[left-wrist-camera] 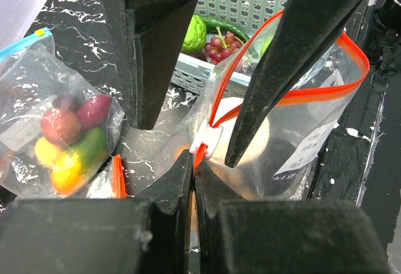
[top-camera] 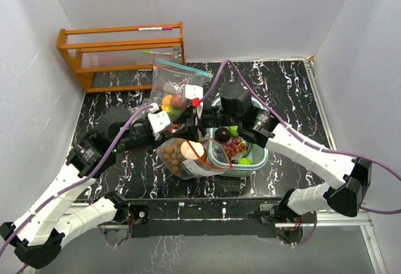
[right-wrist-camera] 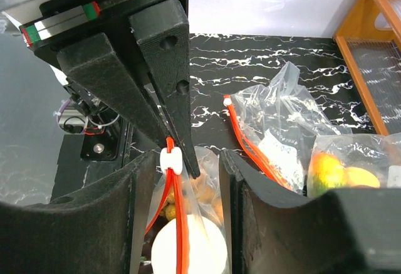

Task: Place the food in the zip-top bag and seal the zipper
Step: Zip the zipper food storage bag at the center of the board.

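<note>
1. Left fingers point(left-wrist-camera: 192, 163) are clenched on the orange zipper point(left-wrist-camera: 313, 92) of the zip-top bag point(top-camera: 178, 161), right below its white slider point(left-wrist-camera: 205, 142).
2. Right fingers point(right-wrist-camera: 188, 158) stand released, straddling that zipper, and the strip runs through the gap between them.
3. The bag sits mid-table point(top-camera: 138, 180), mouth gaping, with brown nuts point(top-camera: 169, 156) and a pale round piece point(right-wrist-camera: 188, 246) inside.
4. Just right of it, the teal basket point(top-camera: 262, 153) holds purple grapes point(top-camera: 235, 146), a dark red fruit point(top-camera: 222, 135) and green pieces.
5. Farther back, a second bag point(top-camera: 169, 83) with a blue zipper holds more fruit.
</note>
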Available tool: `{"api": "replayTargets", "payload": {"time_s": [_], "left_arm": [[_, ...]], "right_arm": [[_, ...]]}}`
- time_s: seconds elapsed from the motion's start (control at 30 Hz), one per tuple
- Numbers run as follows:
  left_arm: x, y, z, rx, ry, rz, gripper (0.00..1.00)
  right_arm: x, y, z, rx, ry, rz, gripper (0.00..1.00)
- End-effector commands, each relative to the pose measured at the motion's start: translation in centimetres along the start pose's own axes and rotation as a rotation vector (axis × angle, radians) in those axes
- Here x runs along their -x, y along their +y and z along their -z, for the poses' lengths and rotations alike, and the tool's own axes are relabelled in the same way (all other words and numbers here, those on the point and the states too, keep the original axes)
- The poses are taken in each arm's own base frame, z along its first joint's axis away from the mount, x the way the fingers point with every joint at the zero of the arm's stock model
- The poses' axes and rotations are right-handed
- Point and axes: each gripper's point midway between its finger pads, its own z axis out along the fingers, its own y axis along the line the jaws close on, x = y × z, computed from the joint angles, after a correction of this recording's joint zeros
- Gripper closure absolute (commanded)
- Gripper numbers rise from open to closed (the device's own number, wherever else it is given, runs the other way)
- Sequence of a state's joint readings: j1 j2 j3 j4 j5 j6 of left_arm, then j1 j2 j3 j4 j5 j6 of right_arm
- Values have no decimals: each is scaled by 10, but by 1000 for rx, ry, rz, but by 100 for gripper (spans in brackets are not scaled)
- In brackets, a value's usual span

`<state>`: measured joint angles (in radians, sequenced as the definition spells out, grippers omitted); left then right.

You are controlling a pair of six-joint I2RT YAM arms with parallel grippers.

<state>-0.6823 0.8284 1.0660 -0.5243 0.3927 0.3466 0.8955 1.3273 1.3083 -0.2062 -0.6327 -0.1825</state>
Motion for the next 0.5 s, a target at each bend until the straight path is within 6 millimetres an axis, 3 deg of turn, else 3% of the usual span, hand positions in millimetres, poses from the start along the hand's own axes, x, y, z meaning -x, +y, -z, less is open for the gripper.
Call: {"api": "replayTargets", "payload": {"time_s": [0.0,0.23,0.47], "left_arm": [[20,3,7,13,-55,-13,100],[18,3,6,15,-50,-10,100],[19,3,9,18,-55,-11,100]], "right_arm": [[43,0,3,12,-103,77,55],[50,2,9,-4,-133,79,72],[42,1,6,-4,-109,58,70]]}}
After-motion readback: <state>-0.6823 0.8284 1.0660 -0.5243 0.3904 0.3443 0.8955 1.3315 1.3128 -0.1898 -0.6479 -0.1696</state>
